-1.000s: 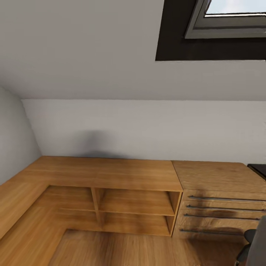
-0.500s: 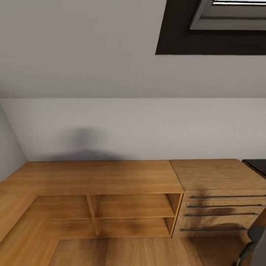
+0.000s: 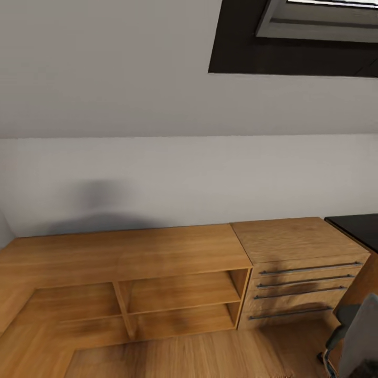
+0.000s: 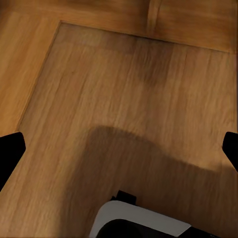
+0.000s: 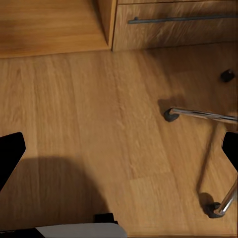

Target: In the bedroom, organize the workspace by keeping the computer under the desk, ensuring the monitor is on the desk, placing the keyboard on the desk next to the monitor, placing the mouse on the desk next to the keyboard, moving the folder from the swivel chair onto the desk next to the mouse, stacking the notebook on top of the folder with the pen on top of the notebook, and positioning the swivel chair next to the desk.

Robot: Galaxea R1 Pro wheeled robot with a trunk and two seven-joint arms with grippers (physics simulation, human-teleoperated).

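Wood flooring (image 5: 99, 124) lies under both arms. Left gripper (image 4: 119, 148) and right gripper (image 5: 119, 148) are spread wide and empty. Beside the light-wood chest (image 3: 299, 273), the swivel chair (image 3: 357, 336) is cut off; its chrome base (image 5: 208, 148) is partly visible. Beyond the chest, a corner of the desk (image 3: 357, 226) appears. Recommended: rotate toward the chair until its seat is visible; any folder there is currently out of frame.

One low open wooden shelf unit (image 3: 131, 273) with four visible cubbies; one light-wood chest (image 3: 302, 273) beside it — four long bar handles; one black tabletop (image 3: 359, 227) corner; one swivel chair (image 3: 357, 336) — three casters visible in the right wrist view; one skylight (image 3: 320, 21).
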